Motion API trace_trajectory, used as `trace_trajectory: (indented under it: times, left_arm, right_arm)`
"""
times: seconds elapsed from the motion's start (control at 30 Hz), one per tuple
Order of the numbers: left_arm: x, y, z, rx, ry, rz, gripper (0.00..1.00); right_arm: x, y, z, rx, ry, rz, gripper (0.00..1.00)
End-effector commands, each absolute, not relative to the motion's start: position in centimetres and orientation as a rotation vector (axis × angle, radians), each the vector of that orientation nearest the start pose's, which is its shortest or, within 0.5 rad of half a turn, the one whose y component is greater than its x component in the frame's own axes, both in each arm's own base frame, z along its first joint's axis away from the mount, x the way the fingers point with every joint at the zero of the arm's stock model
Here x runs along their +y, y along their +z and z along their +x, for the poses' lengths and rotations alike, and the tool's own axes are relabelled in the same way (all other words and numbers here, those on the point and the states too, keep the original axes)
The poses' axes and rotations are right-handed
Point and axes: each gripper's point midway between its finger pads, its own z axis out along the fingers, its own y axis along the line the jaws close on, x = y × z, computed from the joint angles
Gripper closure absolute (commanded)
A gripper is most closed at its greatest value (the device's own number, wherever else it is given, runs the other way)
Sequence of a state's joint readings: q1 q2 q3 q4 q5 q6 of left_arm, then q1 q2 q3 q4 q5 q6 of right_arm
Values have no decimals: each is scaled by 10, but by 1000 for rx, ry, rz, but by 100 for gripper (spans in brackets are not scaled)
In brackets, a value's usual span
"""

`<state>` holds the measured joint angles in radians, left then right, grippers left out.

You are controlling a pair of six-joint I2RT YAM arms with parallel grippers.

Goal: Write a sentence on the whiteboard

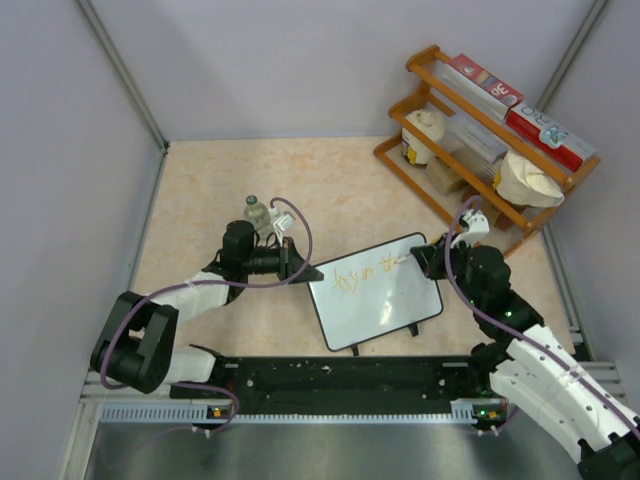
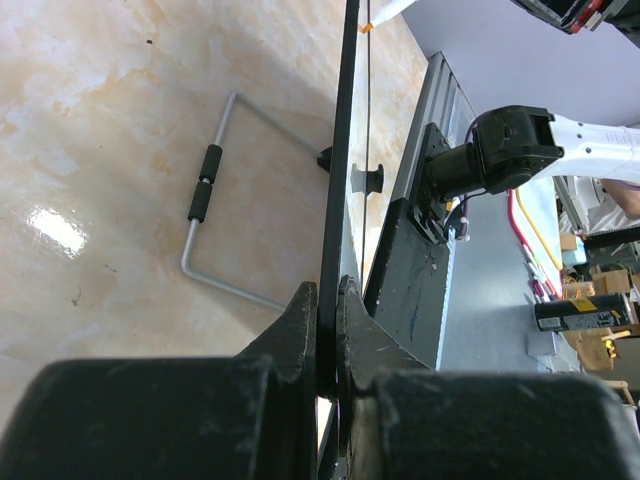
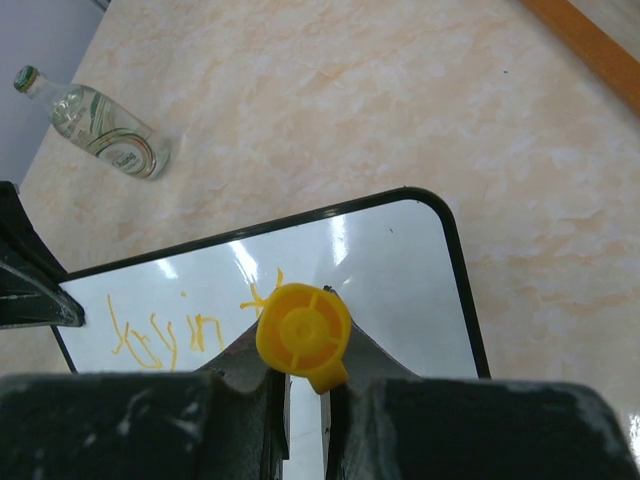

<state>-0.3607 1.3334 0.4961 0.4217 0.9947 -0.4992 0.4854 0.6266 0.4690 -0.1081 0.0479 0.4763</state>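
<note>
The whiteboard stands tilted in the middle of the table, with its wire stand behind it. My left gripper is shut on its left edge; the left wrist view shows the black frame edge-on between my jaws. My right gripper is shut on an orange marker, seen end-on, with its tip on the board's upper right area. The sentence is one line of thin orange script; it also shows in the right wrist view. The marker's tip shows in the left wrist view.
A clear glass bottle stands on the table behind my left gripper; it also shows in the right wrist view. A wooden rack with boxes and bags stands at the back right. Grey walls enclose the table.
</note>
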Motion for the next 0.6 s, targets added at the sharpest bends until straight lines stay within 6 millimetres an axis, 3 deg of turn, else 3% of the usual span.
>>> trace_trajectory:
  times: [0.0,0.57]
  left_arm:
    - [-239,94,229,2106,-1334,551,100]
    - [-239,94,228,2106,-1335,552,100]
  right_arm:
    - [138,169,246,1941,597,40,100]
    - [120,164,243,1949,506,81,100]
